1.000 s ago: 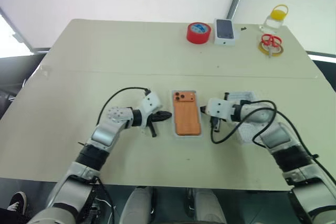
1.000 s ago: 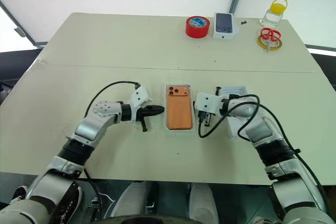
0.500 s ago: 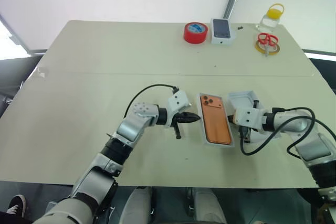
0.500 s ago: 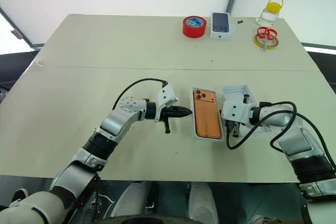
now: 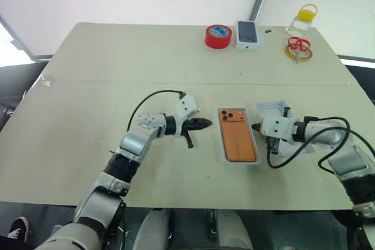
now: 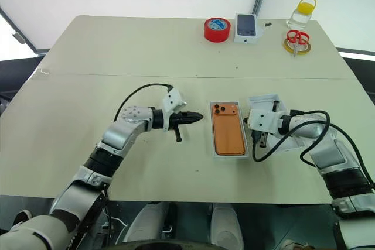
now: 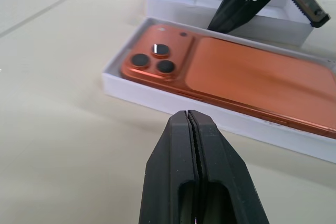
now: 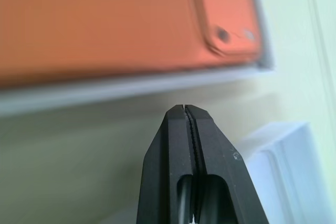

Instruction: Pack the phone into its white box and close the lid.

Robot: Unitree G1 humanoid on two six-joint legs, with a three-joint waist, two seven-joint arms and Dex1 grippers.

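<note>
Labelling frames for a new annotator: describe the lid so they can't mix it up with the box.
On the beige table, between the two grippers, the white box holds an orange phone. The lid is the open white tray just beyond it, beside the right gripper. Unlike the box, it has no phone in it.

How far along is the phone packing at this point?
Done: the orange phone lies camera side up inside the white box. In hand: nothing; the left gripper and right gripper are both shut and empty, one on either side of the box. Left: the lid sits open side up on the table beside the box, under the right gripper, and has yet to go on.
</note>
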